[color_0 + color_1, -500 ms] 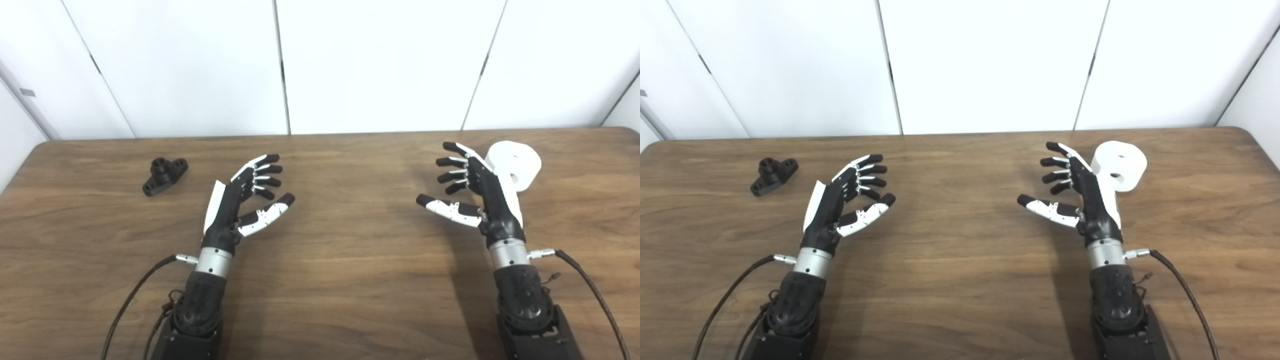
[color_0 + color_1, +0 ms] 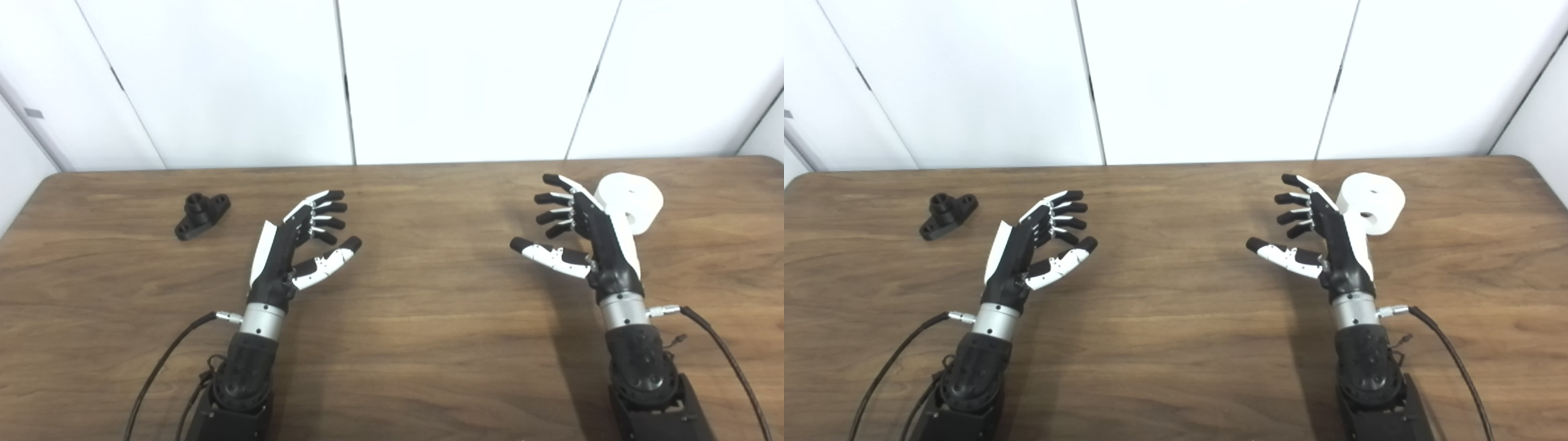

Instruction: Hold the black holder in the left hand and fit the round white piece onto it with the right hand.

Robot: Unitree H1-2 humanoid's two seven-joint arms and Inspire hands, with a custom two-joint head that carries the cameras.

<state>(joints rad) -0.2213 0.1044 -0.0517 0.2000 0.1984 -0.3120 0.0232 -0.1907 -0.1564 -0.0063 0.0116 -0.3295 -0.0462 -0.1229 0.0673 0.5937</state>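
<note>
Left hand (image 2: 294,242): held over table, palm facing inward, fingers spread, nothing in it.
Right hand (image 2: 582,236): same pose on the other side, fingers apart, empty.
Black holder (image 2: 201,215): lies on table (image 2: 416,343) at far left, well apart from left hand, beyond & left of it.
White piece (image 2: 634,199): round, on table at far right, just behind right hand, partly hidden by it; can't tell if touching.

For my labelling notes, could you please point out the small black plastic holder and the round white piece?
small black plastic holder (image 2: 201,215), left eye view, its raised middle.
round white piece (image 2: 1377,197), right eye view, its flat face.
</note>
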